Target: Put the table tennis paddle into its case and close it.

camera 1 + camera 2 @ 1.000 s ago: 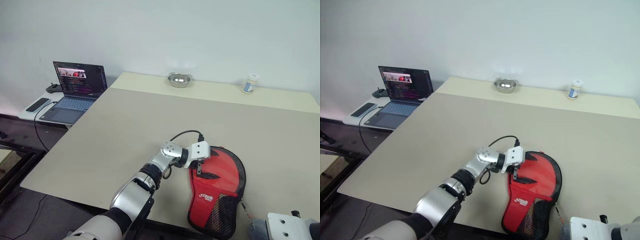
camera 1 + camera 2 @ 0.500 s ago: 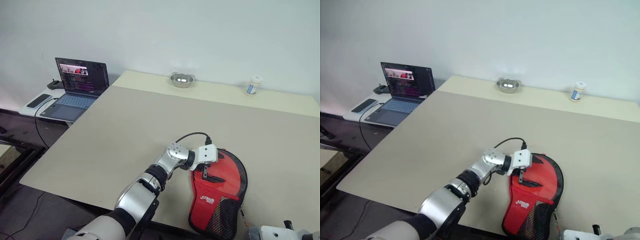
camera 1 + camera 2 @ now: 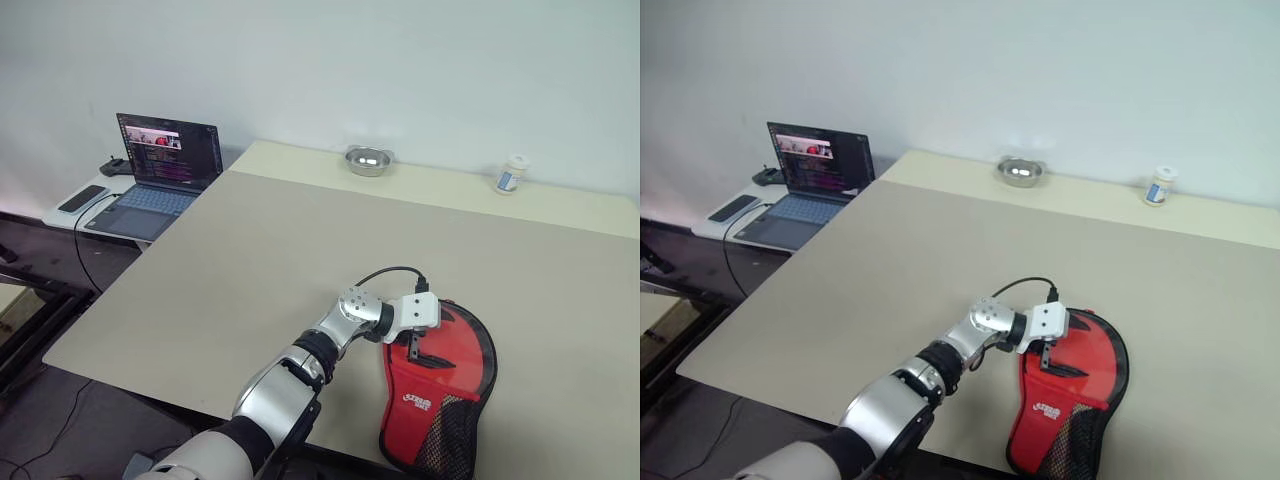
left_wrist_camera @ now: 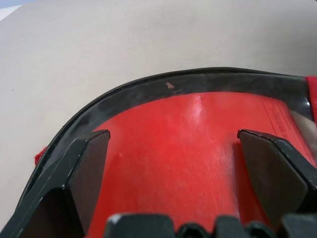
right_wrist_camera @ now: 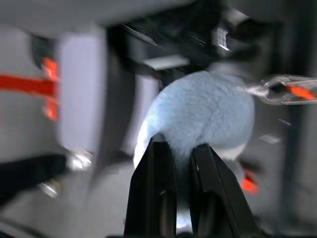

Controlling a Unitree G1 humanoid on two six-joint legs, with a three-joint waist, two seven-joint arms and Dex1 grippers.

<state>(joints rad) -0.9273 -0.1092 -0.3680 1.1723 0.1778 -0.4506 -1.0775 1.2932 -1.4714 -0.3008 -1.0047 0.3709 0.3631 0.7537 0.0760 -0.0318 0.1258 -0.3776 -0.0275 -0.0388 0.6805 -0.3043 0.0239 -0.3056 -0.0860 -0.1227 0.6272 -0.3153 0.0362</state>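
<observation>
- Case (image 3: pixel 440 400): lies flat at the near edge of the table (image 3: pixel 250 260), red face with logo and mesh uppermost.
- Left gripper (image 3: pixel 418 345): fingers spread wide over the case's rounded end, holding nothing; the left wrist view shows a glossy red surface inside a black rim between the fingers (image 4: pixel 89 168).
- Right gripper (image 5: pixel 181 163): fingers pinched nearly together on a pale blue fluffy pom-pom (image 5: pixel 203 111).
- Far edge of table: metal bowl (image 3: pixel 368 160), small white bottle (image 3: pixel 511 174).

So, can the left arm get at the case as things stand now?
Probably yes. The left end effector is open right over the red face of the case, one finger to each side, and nothing lies between them.
</observation>
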